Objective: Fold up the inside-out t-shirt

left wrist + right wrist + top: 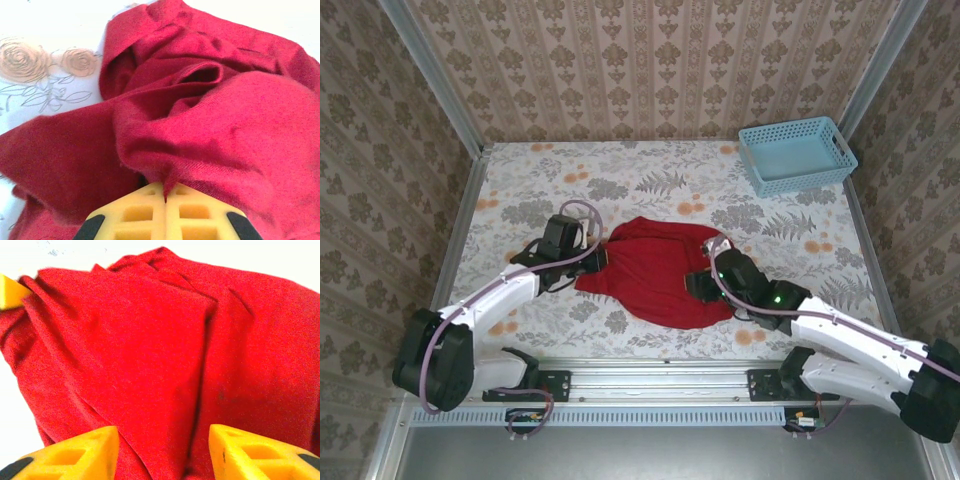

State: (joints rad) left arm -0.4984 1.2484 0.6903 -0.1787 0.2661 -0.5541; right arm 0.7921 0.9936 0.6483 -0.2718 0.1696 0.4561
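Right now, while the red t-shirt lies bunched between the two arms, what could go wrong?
1. The left fingers pinch only a small tuck of the t-shirt; a pull might slip it free.
2. The right fingers stand open over the cloth, so a one-sided pull could drag the whole heap.
3. The layers overlap in deep creases; closing there might catch several at once.
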